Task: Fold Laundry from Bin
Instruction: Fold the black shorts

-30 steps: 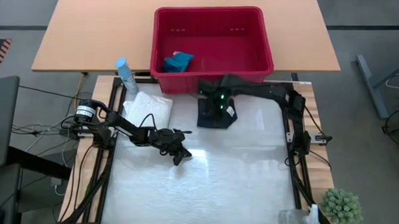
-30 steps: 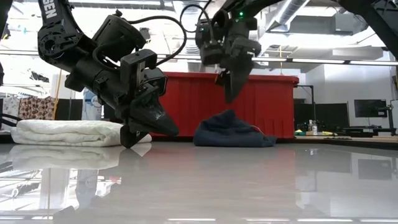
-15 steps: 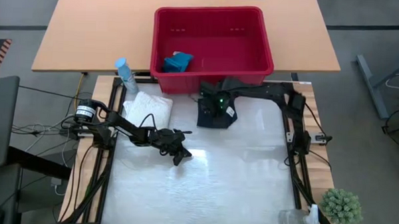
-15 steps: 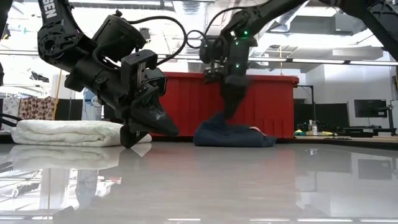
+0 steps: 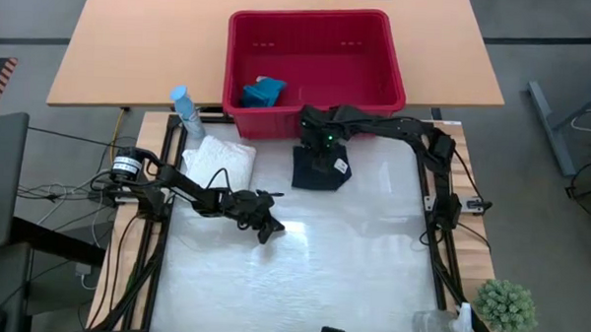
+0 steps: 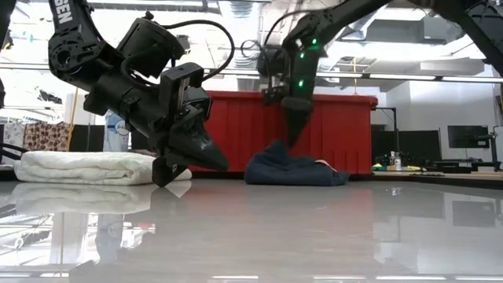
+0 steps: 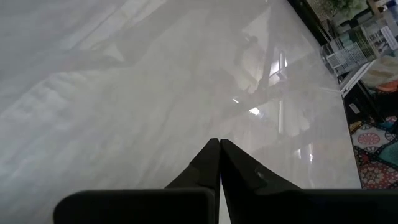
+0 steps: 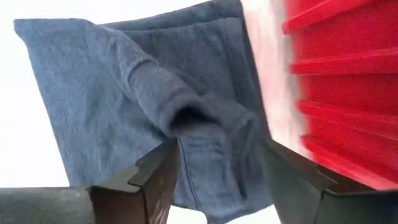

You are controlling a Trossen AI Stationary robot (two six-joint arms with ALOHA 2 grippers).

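Right gripper [image 8: 214,171] open over the dark navy folded cloth [image 8: 149,106]; left gripper [image 7: 219,155] closed above the table.

The right gripper's two dark fingers stand wide apart, one on each side of a raised fold in the dark navy cloth; actual contact with the fabric cannot be confirmed. This cloth lies on the glossy white table surface [image 5: 351,257], just in front of the red rectangular plastic bin [image 5: 314,58]. The left gripper's fingertips meet in a closed point, holding nothing, near the table's middle. The large white lacy-textured cloth [image 5: 220,163] lies folded near the left arm, in front of the bin's left corner. The small teal-blue cloth [image 5: 264,91] rests inside the bin. A light blue bottle [image 5: 184,108] stands beside the white cloth.
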